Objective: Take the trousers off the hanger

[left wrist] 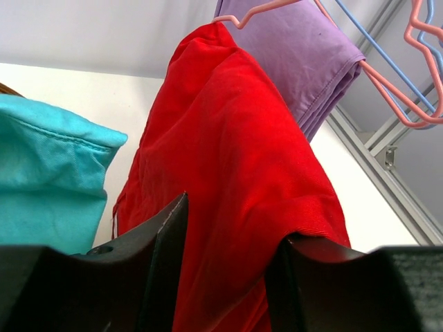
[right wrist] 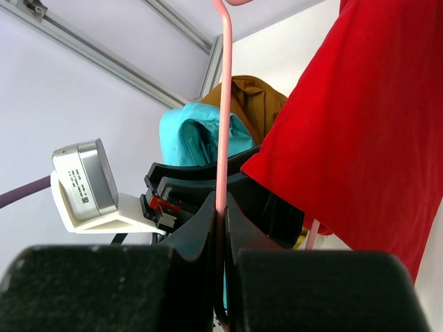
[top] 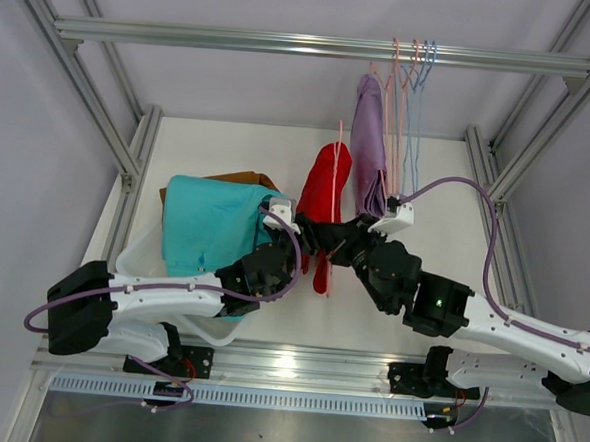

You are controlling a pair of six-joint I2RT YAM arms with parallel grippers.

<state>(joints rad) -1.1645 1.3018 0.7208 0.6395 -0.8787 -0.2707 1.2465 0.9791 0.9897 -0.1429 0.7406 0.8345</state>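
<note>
1 pair of red trousers (top: 324, 188) draped over a pink hanger (right wrist: 223, 104) above the bench (top: 229, 147) — lower cloth lying between the open fingers (left wrist: 166, 235) of the left claw (left wrist: 235, 228). Just beside, right claw (right wrist: 223, 207) clamped together on the hanger's thin rod. Behind, lilac trousers (top: 368, 145) hung from the rail (top: 286, 44); at left, teal trousers (top: 210, 226) and brown trousers (top: 243, 178) heaped in a white bin (top: 138, 256).

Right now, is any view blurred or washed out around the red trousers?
Top external: even light, sharp, with glare on the front rail. Left wrist: red trousers crisp, left gripper dark. Right wrist: right gripper black and soft-edged, pink hanger clear.
</note>
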